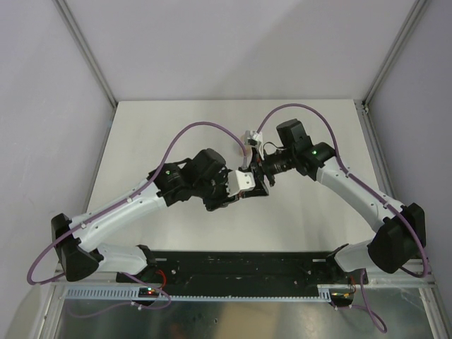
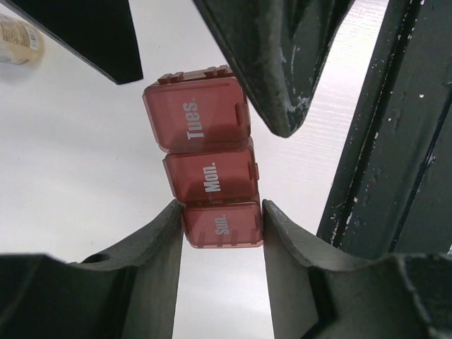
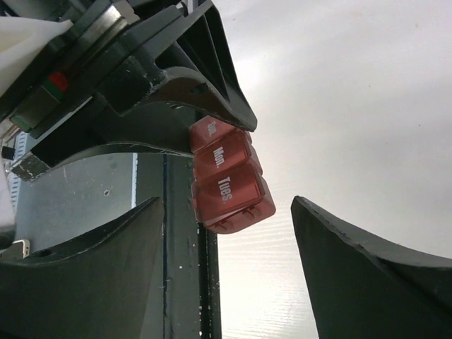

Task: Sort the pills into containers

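Note:
The containers [image 2: 208, 162] are three lidded compartments in one dark red strip, marked Sun., Mon. and Tues., all lids down. My left gripper [image 2: 220, 212] is shut on the Sun. end and holds the strip above the table. My right gripper [image 3: 227, 205] stands open, its fingers [image 3: 339, 261] wide on either side of the Tues. end [image 3: 233, 194] without touching it. In the top view both grippers [image 1: 240, 185] [image 1: 260, 173] meet at the table's middle. No single pills can be made out.
A small clear vial [image 2: 18, 39] with a yellowish-tan filling lies on the white table [image 2: 70, 155] at the far left of the left wrist view. The black base rail [image 1: 240, 265] runs along the near edge. Grey walls enclose the table.

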{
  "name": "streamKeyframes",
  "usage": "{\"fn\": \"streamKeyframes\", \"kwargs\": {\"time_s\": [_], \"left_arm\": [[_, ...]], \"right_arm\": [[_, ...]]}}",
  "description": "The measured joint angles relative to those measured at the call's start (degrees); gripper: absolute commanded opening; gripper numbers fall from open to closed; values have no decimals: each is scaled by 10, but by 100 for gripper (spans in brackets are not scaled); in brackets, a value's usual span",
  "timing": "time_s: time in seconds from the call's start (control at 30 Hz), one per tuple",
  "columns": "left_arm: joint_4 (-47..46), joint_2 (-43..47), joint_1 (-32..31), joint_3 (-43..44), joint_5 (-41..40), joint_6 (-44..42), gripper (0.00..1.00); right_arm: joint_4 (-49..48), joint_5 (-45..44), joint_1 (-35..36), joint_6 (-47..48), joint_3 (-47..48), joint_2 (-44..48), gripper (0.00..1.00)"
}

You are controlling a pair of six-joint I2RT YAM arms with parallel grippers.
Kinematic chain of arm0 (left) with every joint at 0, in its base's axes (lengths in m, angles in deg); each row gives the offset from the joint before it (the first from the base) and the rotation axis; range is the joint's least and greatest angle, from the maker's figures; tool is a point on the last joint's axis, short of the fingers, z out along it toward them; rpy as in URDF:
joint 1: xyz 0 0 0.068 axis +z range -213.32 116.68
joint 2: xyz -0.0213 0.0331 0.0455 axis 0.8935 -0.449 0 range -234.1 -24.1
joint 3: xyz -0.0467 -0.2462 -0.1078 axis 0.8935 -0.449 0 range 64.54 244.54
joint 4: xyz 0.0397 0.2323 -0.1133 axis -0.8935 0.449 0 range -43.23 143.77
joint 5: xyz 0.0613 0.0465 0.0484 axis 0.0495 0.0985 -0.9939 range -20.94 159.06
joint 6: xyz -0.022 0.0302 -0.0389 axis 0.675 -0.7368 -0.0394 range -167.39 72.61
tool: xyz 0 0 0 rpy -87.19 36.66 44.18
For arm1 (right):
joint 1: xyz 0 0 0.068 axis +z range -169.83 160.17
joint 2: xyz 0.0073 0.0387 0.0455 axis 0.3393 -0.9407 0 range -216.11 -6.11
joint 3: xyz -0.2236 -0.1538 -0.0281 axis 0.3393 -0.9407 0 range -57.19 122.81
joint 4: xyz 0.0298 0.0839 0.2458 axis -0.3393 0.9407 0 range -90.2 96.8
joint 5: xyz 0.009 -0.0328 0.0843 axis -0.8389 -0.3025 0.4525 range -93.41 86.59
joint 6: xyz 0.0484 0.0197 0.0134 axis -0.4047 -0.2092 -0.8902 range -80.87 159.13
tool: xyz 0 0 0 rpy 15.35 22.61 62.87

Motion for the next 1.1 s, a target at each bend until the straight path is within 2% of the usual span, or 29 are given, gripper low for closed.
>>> {"fn": "streamKeyframes", "kwargs": {"time_s": [0.23,0.6,1.1], "left_arm": [[6,1,-3,0,11,-2,0],[22,5,-5,0,39,-5,0],[15,5,-4,-8,37,-5,0]], "right_arm": [[24,-18,-1,38,1,0,86],[43,-54,16,77,1,0,83],[9,-57,10,26,1,0,80]]}}
